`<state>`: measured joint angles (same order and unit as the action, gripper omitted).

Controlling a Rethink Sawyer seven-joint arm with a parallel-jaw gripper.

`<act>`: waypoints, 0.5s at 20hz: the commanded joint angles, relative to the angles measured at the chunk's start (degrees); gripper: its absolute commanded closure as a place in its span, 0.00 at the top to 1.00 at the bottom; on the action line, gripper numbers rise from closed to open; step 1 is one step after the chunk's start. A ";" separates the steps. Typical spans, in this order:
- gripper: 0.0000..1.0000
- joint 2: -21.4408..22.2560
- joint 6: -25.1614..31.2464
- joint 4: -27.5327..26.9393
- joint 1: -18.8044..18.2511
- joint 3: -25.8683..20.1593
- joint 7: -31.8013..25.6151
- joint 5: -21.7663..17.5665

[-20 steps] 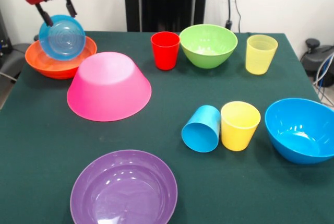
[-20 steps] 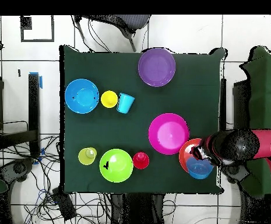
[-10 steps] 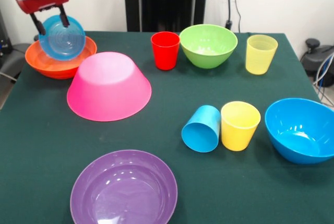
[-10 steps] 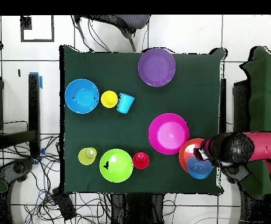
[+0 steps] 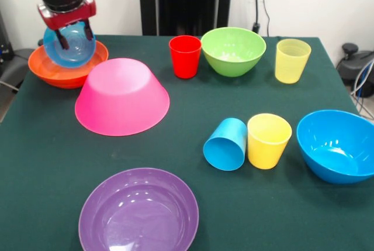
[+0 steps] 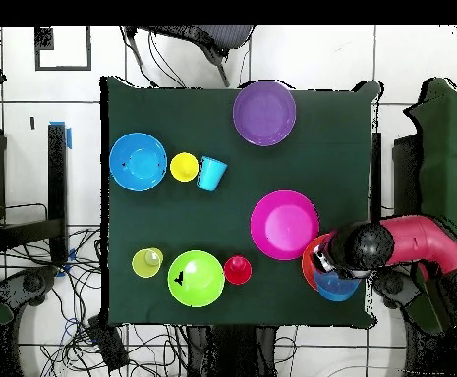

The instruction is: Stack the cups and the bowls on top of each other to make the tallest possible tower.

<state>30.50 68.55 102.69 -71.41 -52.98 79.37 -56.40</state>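
Observation:
My gripper (image 5: pixel 75 35) is open, its two dark fingers spread over the small blue bowl (image 5: pixel 71 51). That bowl leans tilted inside the orange bowl (image 5: pixel 49 71) at the table's left rear corner. Beside them the big pink bowl (image 5: pixel 121 96) lies upside down with nothing on it. The red cup (image 5: pixel 184 56), green bowl (image 5: pixel 233 50) and pale yellow cup (image 5: pixel 292 60) stand along the back. The blue cup (image 5: pixel 225 144) lies on its side against the upright yellow cup (image 5: pixel 268 140). In the overhead view the arm (image 6: pixel 370 245) hides the gripper.
A medium blue bowl (image 5: pixel 338 144) sits at the right edge and a purple bowl (image 5: pixel 138 211) at the front edge. The orange bowl (image 6: pixel 311 253) lies close to the table's corner. Chairs and cables surround the table.
The gripper has come down and to the right, from above the small blue bowl's left rim onto the bowl. The bowl itself has not moved.

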 commanded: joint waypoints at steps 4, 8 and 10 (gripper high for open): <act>1.00 -0.74 0.29 -0.45 3.91 4.39 -15.43 -2.32; 1.00 0.68 0.51 0.72 2.46 3.51 -16.64 -0.89; 1.00 1.24 0.73 1.11 1.85 3.24 -17.14 -0.54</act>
<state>30.58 68.54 102.68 -70.70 -52.60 79.37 -56.11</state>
